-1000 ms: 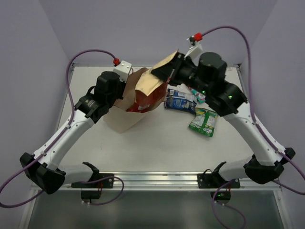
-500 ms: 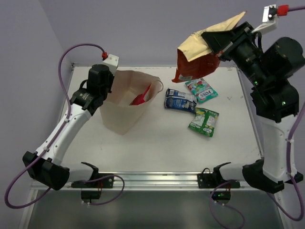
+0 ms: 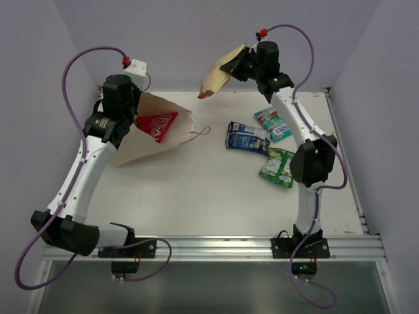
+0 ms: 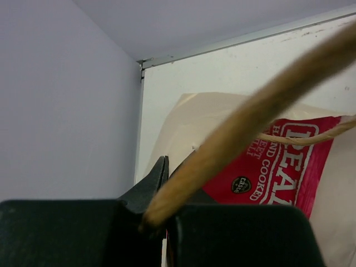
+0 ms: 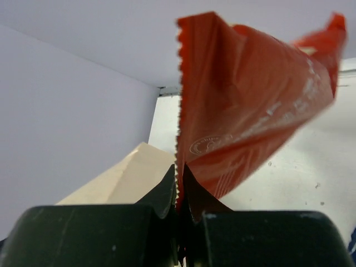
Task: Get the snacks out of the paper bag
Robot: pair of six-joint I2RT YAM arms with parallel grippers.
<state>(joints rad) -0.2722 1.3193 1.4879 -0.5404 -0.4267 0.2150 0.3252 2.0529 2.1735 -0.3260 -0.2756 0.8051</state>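
The paper bag (image 3: pixel 145 140) lies tilted at the back left with its mouth facing right. My left gripper (image 3: pixel 124 124) is shut on its rim, and a twisted handle (image 4: pixel 250 117) runs out from between the jaws of the left gripper (image 4: pixel 166 181). A pink "REAL" pack (image 3: pixel 156 124) shows in the bag's mouth, and its red print (image 4: pixel 278 161) shows in the left wrist view. My right gripper (image 3: pixel 237 63) is raised at the back, shut on the serrated edge of the orange-and-cream chip bag (image 3: pixel 221 73). The chip bag (image 5: pixel 250 111) hangs from the right gripper (image 5: pixel 179 179).
Three small packs lie on the table right of centre: blue (image 3: pixel 247 137), teal-pink (image 3: pixel 273 123) and green (image 3: pixel 280 167). A loose bag handle (image 3: pixel 196 134) trails on the table. Walls close in at the back and both sides. The paper bag (image 5: pixel 125 178) shows below the held chips.
My right arm has pulled the chip bag out of the paper bag, swung it high, and now holds it at the back. The left arm has tipped the bag leftward, and the pink pack now shows.
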